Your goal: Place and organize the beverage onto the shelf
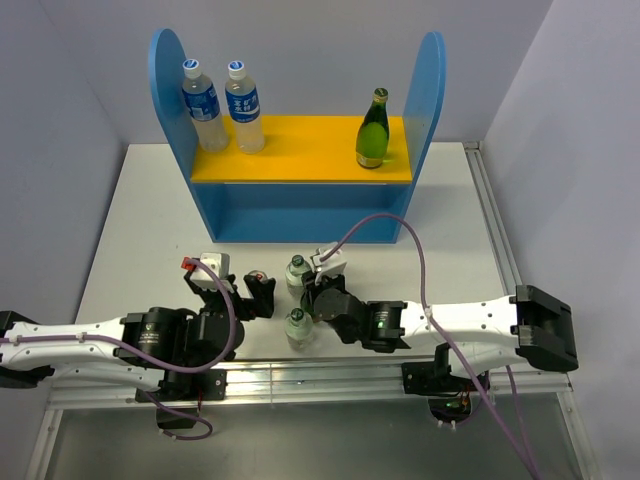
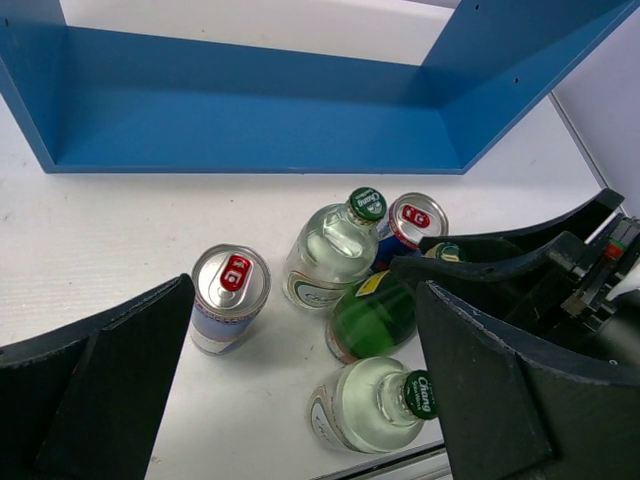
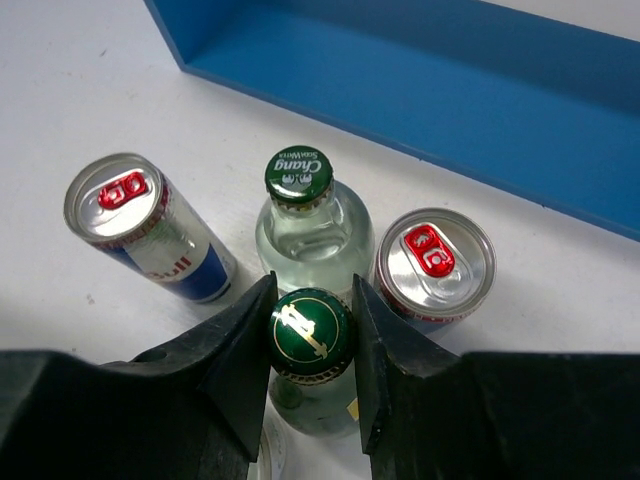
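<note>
Right tool (image 3: 311, 298): clamping tight on the cap of the dark green bottle (image 3: 311, 335), with one finger pressing on each side of it.
Dark green bottle: sitting in the middle of a cluster of drinks in front of the shelf (image 1: 300, 205). Its base is hidden in the wrist view, so it may be resting on the counter (image 1: 140, 230), but that is hard to tell.
Left tool (image 1: 258, 293): hanging high over the counter just left of the cluster, its fingers (image 2: 100, 390) standing wide apart and holding nothing.
Shelf: standing at the far side of the counter, its open front facing the arms.
Yellow board (image 1: 300, 150): carrying the first water bottle (image 1: 203, 105) and the second water bottle (image 1: 245, 105) side by side at its left end, with a tall green bottle (image 1: 373, 130) standing near its right end.
Clear bottle (image 3: 300, 215): standing upright with its green cap up, just beside the gripped bottle on the shelf side.
Red Bull can (image 3: 140, 225): standing upright on one side of the clear bottle.
Second can (image 3: 435, 262): standing upright on the other side of the clear bottle.
Near bottle (image 2: 375, 400): clear with a green cap, standing closest to the counter's front edge, just beside the dark green bottle.
</note>
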{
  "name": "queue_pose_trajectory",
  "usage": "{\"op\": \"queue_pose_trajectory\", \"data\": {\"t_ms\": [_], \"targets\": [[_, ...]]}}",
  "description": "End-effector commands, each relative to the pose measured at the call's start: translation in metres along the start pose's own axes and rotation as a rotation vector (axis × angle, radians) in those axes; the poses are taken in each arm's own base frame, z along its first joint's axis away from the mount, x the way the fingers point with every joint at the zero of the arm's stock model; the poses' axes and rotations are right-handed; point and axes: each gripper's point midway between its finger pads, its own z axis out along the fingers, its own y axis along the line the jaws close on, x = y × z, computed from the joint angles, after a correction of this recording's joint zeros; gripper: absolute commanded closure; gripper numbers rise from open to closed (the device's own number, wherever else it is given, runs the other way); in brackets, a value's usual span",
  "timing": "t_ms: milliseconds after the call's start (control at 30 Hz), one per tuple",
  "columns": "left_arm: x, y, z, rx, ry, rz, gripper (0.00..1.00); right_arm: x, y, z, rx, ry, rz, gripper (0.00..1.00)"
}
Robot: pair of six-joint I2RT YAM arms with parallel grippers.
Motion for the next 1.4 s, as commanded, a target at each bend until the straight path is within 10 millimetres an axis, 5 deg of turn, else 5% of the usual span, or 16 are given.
{"op": "queue_pose_trajectory", "data": {"t_ms": [0,433,700,1000,1367], "targets": [[-0.008,0.002,-0.003,-0.006,-0.007,-0.016,0.01,-0.044,0.004,-0.010,-0.021,-0.059,0.059,1.00],[-0.035,0.013,-0.009,-0.011,-0.056,-0.033,0.01,-0.227,-0.023,-0.096,-0.122,-0.349,0.244,1.00],[-0.032,0.018,-0.009,-0.019,-0.060,-0.032,0.01,-0.353,-0.026,-0.111,-0.098,-0.548,0.152,1.00],[-0.029,0.034,-0.013,-0.020,-0.051,-0.070,0.01,-0.414,-0.055,-0.021,0.045,-0.561,0.049,1.00],[-0.021,0.027,-0.011,-0.006,-0.027,-0.010,0.01,-0.418,-0.109,0.060,0.155,-0.534,0.037,1.00]]}}
